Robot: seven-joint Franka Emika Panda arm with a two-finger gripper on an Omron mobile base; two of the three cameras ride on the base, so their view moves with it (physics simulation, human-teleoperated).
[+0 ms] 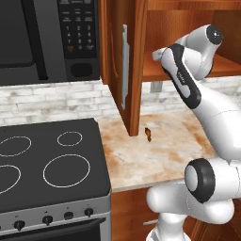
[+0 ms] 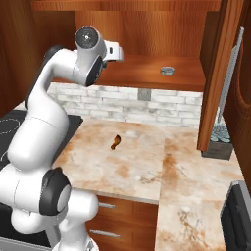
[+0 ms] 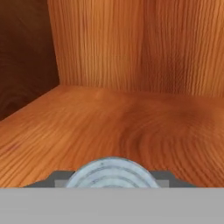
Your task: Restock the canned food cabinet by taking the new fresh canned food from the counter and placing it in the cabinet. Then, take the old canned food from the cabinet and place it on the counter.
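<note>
Marbled counter (image 2: 147, 162) beside the black stove (image 1: 47, 164); the arm reaches into the wooden cabinet (image 3: 131, 113), gripper (image 3: 112, 180) clamped on a can (image 3: 112, 174). From the right, a flat tin (image 2: 167, 70) rests on the shelf.

on your left sits a black stove top (image 1: 52, 162) with white ring burners, and a row of dark knobs (image 1: 47, 220) runs along its silver front. above it hangs a black microwave (image 1: 47, 37) with a keypad on its right side. a white and grey brick backsplash (image 1: 56, 101) runs along the wall behind. you can see a small brown scrap (image 2: 115, 142), too small to identify, lying out in the open on the worktop. at the far right stands a dark planter (image 2: 219, 142) with a grey-green plant.
</note>
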